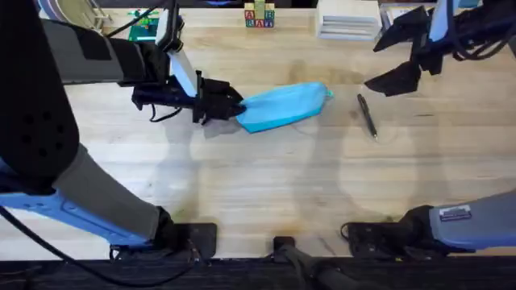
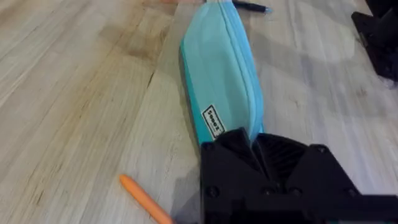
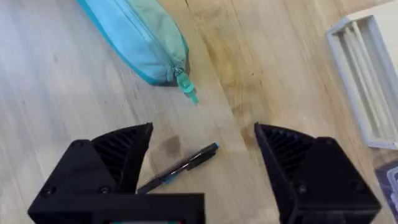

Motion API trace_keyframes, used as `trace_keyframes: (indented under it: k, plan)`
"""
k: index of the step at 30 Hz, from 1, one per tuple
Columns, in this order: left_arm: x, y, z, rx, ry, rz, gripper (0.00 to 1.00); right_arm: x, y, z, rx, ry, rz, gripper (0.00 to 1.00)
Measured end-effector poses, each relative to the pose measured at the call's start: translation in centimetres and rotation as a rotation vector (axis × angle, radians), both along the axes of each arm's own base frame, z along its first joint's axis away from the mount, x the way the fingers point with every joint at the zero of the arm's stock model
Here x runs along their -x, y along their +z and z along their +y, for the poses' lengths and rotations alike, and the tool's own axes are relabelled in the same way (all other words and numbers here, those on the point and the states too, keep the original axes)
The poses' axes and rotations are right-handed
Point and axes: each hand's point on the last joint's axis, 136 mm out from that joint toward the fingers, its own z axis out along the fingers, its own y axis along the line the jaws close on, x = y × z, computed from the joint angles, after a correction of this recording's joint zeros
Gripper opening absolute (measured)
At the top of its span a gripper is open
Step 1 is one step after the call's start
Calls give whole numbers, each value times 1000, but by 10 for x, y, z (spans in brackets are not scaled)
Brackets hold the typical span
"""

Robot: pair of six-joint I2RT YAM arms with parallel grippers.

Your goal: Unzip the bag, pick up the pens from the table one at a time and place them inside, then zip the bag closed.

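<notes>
Lying beside the bag [image 1: 284,106], black pen [image 1: 368,116].

bare table [image 1: 266,177] around black pen [image 1: 368,116]

The bag [image 2: 221,81] carries a small white label [image 2: 212,121] with dark lettering too small to read; letters on the toy blocks are legible.

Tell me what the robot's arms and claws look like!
Both arms have grey and blue sleeves with black joints and thin black cables. The left gripper and right gripper are black, each with two chunky, wedge-shaped fingers ribbed inside. The right arm carries a small white label near its base.
</notes>
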Motion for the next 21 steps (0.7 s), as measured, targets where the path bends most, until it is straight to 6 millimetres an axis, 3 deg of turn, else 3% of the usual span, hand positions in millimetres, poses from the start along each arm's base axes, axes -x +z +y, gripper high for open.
trace_keyframes:
  k: [21]
  plan:
    - [0, 0, 0, 0, 0, 0, 42, -10, -20, 6, -45, 66, -4, 996]
